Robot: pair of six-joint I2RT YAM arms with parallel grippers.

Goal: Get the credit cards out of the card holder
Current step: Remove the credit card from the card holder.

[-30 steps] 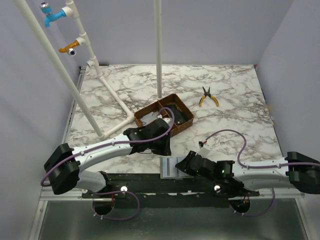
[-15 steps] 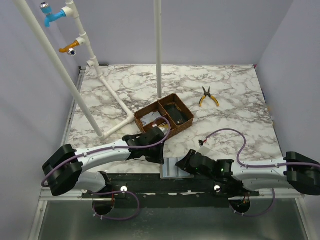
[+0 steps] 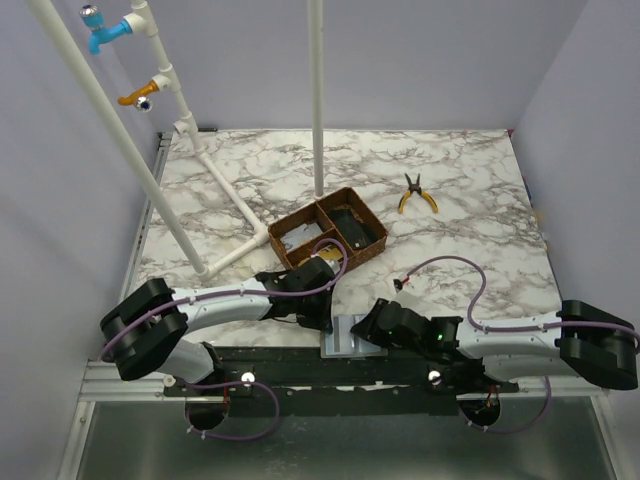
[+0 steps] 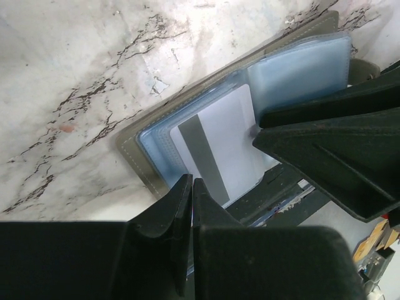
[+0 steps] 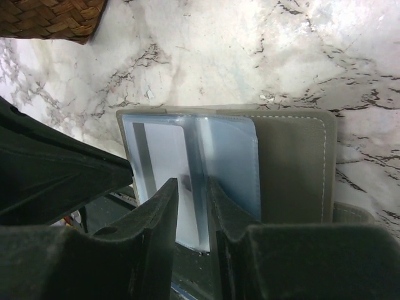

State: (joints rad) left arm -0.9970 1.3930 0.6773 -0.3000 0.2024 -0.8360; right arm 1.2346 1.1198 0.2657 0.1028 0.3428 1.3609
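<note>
The card holder point(image 3: 340, 338) lies open at the table's near edge, grey outside point(image 5: 294, 162) with pale blue clear sleeves inside point(image 4: 294, 69). One of the credit cards point(image 4: 228, 140), white with a dark stripe, sits in a sleeve point(image 5: 164, 156). My left gripper point(image 4: 190, 182) is shut, its tips at the holder's near left corner point(image 3: 322, 312); whether they pinch an edge is hidden. My right gripper point(image 5: 190, 187) stands over the sleeves from the right point(image 3: 368, 328), jaws narrowly apart astride a sleeve's fold. One of its fingertips point(image 4: 259, 132) touches the card's sleeve.
A brown woven tray point(image 3: 378, 232) stands just behind the left arm; its corner point(image 5: 56, 19) shows in the right wrist view. Yellow-handled pliers point(image 3: 417, 194) lie at the back right. A white pipe frame point(image 3: 235, 195) and pole point(image 3: 317, 100) rise at the back left.
My left gripper has drawn back from the tray to the holder's left corner, and its jaws have come together. The right gripper has barely moved and narrowed slightly.
</note>
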